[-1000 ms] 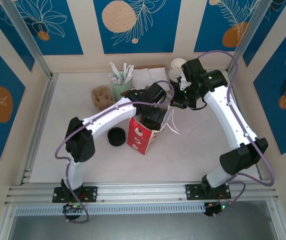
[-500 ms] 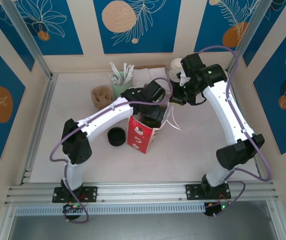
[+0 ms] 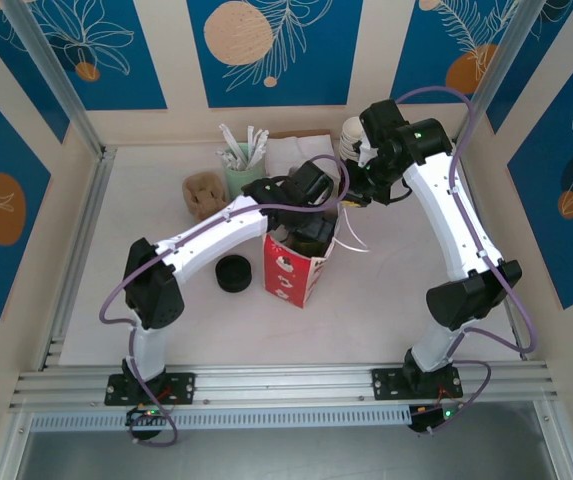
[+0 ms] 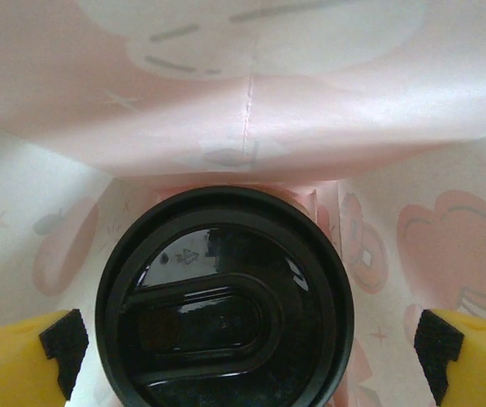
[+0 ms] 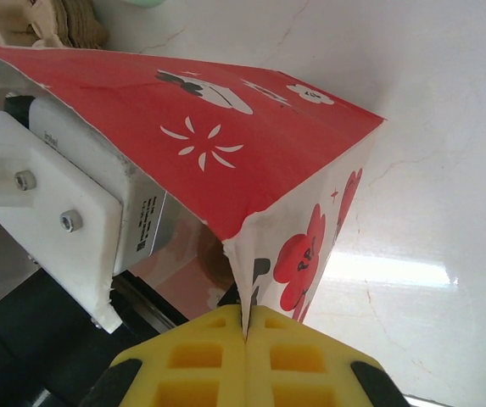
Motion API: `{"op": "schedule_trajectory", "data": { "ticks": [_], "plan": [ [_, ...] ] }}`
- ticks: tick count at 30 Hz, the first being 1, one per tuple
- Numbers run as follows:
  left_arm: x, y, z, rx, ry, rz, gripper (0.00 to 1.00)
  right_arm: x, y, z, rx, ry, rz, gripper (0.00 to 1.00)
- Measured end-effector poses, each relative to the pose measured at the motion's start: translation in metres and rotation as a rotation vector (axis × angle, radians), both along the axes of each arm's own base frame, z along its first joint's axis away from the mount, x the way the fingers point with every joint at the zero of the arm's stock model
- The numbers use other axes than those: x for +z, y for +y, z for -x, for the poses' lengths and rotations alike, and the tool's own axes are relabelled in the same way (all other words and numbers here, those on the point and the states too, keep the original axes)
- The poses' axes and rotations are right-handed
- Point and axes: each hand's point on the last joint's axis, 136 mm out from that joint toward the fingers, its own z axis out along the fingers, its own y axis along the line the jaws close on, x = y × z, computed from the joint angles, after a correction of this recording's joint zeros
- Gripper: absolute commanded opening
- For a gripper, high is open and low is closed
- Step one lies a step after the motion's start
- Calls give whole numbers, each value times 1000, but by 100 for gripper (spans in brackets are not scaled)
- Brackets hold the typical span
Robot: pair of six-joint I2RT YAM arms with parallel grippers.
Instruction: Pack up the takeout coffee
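— Status, left gripper (image 4: 247, 352)?
— Jaws spread wide, down inside the paper bag (image 5: 251, 161). Takeout coffee (image 4: 224, 297) sits directly below it, lid up, between the yellow fingers (image 4: 13, 360), clear of both pads.
— Right gripper (image 5: 244, 339)?
— Closed, pinching the bag's top edge at a corner crease. The bag body is just ahead of its fingertips.

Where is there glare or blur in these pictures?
Left wrist view: glossy highlights on the lid of the takeout coffee, and the bag wall behind it is soft and pink-tinted. Right wrist view: a bright glare band on the table, bag print sharp. Top external view: even light, no obvious blur.
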Motion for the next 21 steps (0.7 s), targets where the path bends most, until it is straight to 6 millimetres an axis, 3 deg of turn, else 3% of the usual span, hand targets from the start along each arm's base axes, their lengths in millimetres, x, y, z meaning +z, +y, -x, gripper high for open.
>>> {"op": "schedule_trajectory", "data": {
  "ticks": [21],
  "plan": [
    [-2, 0, 5, -19, -4, -17, 100, -10, 1, 4, -2, 32, -6, 0]
  ]
}}
